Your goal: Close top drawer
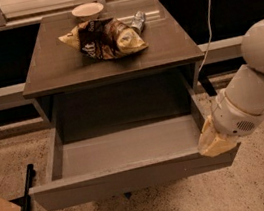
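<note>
1. Drawer position: the top drawer point(134, 178) is found pulled far out from under the tabletop point(55, 70), with its light grey interior exposed.
2. The claw point(215, 142) is located at the drawer's right front corner, touching or just beside the front panel. Whether it is wide or narrow cannot be told, and nothing is seen held.
3. Handling is judged stiff and rigid: the front is flat, handleless and probably smooth. Moderate weight is expected, with travel guided by slides.
4. No grip is judged necessary. A flat push against the front panel is advised, nearer the middle than the corner, since an off-centre push may rack the drawer on its slides.
5. A chip bag point(105, 38), a bowl point(87, 10) and a can point(138, 21) are noted on the tabletop. They may be jostled by a hard slam.
</note>
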Tool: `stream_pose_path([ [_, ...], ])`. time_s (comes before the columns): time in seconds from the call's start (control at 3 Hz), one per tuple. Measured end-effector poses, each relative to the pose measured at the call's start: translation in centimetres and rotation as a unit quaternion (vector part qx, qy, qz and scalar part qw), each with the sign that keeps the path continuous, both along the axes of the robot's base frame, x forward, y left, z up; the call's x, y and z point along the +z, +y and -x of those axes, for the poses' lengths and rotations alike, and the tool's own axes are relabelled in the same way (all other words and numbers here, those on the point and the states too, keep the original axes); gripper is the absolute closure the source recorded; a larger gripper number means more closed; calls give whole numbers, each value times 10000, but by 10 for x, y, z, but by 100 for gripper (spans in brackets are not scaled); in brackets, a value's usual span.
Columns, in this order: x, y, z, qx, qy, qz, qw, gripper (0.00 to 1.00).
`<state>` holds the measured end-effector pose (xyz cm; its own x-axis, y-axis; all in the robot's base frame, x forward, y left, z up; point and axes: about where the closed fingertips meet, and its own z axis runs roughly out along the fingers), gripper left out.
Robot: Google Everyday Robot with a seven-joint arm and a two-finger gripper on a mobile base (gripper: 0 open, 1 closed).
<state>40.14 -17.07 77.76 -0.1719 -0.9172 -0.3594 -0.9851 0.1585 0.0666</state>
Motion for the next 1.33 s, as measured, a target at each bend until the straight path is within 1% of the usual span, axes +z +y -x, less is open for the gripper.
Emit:
stream_pose_path([
  [0.33, -43, -2, 1, -58, 312, -151, 9994, 100],
  [0.67, -91, 0, -1, -115, 616, -338, 9975, 100],
  [1.0, -125, 8, -20, -96, 695, -589, 9958, 100],
  [1.33, -125, 8, -20, -96, 695, -589, 9958, 100],
])
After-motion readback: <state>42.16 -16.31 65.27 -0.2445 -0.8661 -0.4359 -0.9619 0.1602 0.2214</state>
